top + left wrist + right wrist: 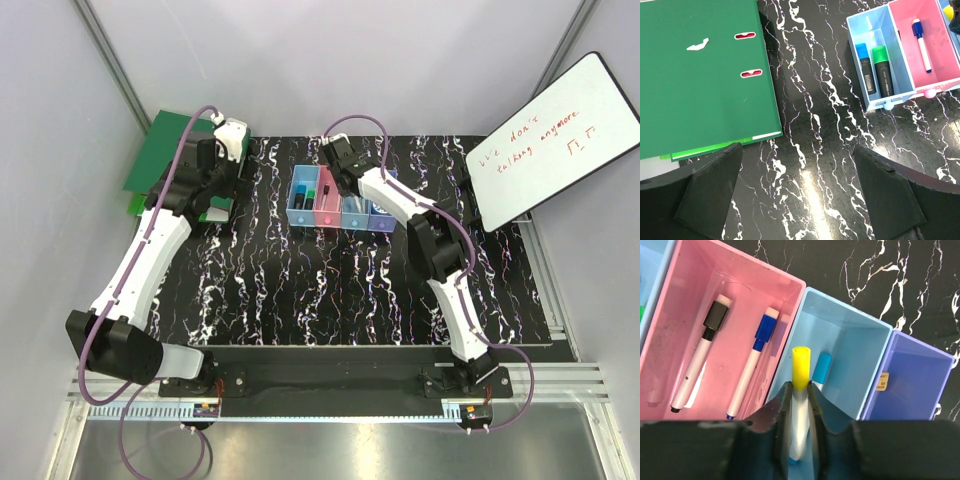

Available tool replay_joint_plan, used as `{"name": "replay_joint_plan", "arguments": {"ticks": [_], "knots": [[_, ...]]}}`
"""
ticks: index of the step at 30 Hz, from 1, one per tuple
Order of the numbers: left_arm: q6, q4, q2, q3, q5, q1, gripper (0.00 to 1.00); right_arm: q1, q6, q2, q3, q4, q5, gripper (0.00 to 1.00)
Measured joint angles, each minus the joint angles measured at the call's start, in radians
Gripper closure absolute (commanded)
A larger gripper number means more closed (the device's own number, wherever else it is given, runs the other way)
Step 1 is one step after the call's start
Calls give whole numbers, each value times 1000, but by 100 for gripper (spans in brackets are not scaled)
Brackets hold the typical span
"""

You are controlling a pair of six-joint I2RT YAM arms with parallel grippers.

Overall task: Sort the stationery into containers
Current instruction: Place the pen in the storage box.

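- A yellow-capped pen (pixel 801 366) with a white barrel stands nearly upright, nipped between the closed fingers of the right gripper (pixel 800 386), right over the second light-blue bin (pixel 852 352).
- A pale blue piece (pixel 822 368) already lies in that bin, just behind the pen.
- Next door, the pink bin (pixel 682 295) holds a black-capped pen (pixel 700 360) and a blue-capped pen (pixel 753 365), side by side.
- The violet bin (pixel 912 382) closes the row on the other side.
- The first light-blue bin (pixel 856 70) holds a blue-topped marker (pixel 865 67) and a green-topped marker (pixel 883 72).
- The left gripper (pixel 800 200) hangs with its fingers spread wide over the marbled black table (pixel 300 290), between the green binder (pixel 700 75) and the bins.
- A whiteboard (pixel 555 140) with red writing leans at the table's far right.
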Motion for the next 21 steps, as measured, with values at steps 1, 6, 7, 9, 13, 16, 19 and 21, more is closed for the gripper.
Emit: {"name": "replay_joint_plan", "arguments": {"ticks": [1,6,7,9,13,16,19,21], "knots": [[2,-2,0,0,0,0,1,0,0,0,0,0,0,68],[2,-2,0,0,0,0,1,1,2,0,0,-2,0,65],[2,-2,0,0,0,0,1,2,2,0,0,-2,-1,64],[2,-2,0,0,0,0,1,2,2,0,0,-2,0,64],[2,-2,0,0,0,0,1,2,2,0,0,-2,0,64],[2,-2,0,0,1,0,1,2,2,0,6,-5,0,64],[2,-2,0,0,5,0,1,3,14,-1,23,-11,0,64],[2,-2,0,0,7,0,1,4,26,-7,28,-18,-5,64]]}}
